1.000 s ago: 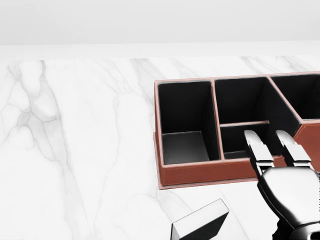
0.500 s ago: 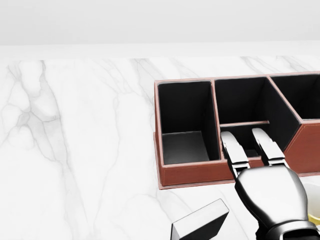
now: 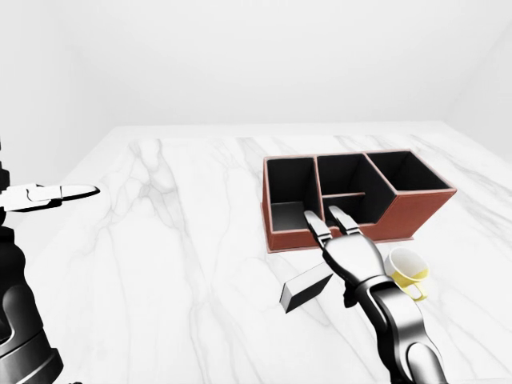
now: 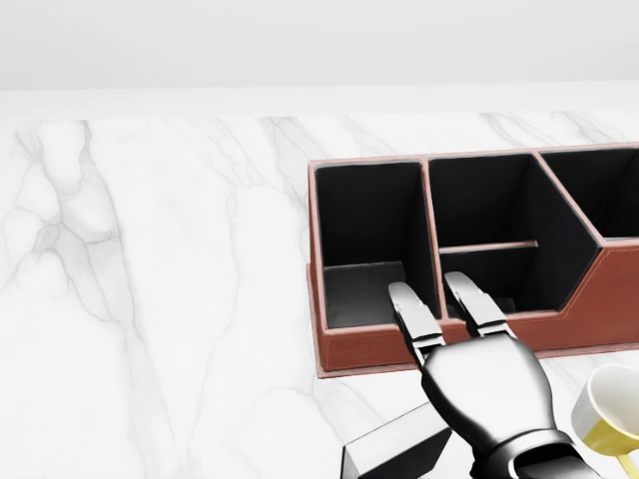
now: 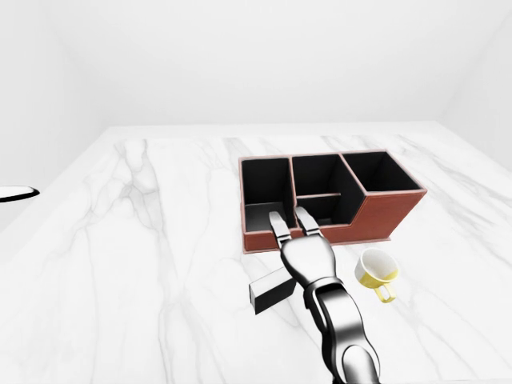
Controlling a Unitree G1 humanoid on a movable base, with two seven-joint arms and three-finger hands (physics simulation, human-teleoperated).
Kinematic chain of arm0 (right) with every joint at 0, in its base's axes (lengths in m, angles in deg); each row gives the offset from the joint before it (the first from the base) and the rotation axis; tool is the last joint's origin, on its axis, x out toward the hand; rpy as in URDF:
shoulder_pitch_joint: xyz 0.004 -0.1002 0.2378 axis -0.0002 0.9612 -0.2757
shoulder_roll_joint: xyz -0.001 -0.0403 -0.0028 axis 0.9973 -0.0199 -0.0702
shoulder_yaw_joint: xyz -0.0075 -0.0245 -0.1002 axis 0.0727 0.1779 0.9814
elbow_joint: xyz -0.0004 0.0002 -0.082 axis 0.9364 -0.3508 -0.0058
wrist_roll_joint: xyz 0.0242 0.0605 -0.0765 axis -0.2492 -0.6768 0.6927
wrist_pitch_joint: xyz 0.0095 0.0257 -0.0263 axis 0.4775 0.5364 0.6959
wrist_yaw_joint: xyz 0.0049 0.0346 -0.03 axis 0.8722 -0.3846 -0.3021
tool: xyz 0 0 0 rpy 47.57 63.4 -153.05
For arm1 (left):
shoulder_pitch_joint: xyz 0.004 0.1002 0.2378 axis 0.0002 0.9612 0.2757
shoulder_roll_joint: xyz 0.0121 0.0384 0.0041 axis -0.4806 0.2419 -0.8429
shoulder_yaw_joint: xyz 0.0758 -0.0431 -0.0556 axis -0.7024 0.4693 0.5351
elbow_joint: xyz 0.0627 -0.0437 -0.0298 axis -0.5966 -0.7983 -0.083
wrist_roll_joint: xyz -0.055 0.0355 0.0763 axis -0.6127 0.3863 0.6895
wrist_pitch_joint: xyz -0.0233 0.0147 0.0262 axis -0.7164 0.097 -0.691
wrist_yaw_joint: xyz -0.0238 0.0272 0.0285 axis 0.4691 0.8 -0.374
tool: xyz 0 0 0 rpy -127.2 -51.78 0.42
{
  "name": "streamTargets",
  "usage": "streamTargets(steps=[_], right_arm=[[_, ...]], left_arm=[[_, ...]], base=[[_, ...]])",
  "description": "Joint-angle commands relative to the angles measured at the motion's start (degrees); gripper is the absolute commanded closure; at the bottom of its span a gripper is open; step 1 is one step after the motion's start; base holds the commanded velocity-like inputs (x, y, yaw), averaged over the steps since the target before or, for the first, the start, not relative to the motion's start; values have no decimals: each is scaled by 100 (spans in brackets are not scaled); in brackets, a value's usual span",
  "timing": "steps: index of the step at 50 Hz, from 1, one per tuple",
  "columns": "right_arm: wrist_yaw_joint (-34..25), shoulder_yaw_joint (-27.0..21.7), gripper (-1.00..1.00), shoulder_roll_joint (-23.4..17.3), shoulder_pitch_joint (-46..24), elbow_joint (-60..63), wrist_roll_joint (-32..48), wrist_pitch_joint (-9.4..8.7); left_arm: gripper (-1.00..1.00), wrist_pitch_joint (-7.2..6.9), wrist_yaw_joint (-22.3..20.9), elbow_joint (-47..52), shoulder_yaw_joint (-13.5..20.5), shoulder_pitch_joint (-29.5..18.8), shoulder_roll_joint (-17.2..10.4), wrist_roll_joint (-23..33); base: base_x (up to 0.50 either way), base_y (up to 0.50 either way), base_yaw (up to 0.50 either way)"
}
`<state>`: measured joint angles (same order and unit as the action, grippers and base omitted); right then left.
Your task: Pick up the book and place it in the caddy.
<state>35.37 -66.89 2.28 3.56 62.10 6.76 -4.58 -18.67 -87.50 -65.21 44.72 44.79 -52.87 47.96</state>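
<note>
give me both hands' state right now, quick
Left hand: fingers extended, open, holding nothing.
Right hand: fingers straight, open, empty, above the book beside the caddy.

Right hand (image 4: 448, 304) outstretched, fingers straight; left hand (image 3: 60, 193) far left.

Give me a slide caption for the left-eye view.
Right hand open over the book, beside the caddy and yellow cup.

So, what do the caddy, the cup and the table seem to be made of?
The caddy looks like reddish-brown leather or leatherette, matte, with a dark lining; its raised edge trim suggests this, though a render leaves it open. The cup looks like glazed ceramic, yellow outside and pale inside, with a soft sheen. The table looks like polished white marble with grey veins.
</note>
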Motion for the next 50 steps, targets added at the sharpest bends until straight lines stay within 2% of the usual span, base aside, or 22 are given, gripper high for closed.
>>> streamTargets(steps=[1, 20, 44, 50], right_arm=[[-84, 190, -100, 21, 66, -92, -4, 0], [-420, 417, -100, 65, -138, -403, -136, 0], [-323, 687, -100, 118, -680, -1404, 138, 0], [-551, 729, -100, 173, -686, -1452, 50, 0]], left_arm=[[-100, 0, 2, 24, 15, 12, 0, -16], [-100, 0, 5, 92, 46, 21, -6, -29], [-100, 0, 18, 90, 40, 9, -13, -41], [-100, 0, 15, 99, 55, 17, -15, -55]], base=[[0, 0, 0], [0, 0, 0], [0, 0, 0], [0, 0, 0]])
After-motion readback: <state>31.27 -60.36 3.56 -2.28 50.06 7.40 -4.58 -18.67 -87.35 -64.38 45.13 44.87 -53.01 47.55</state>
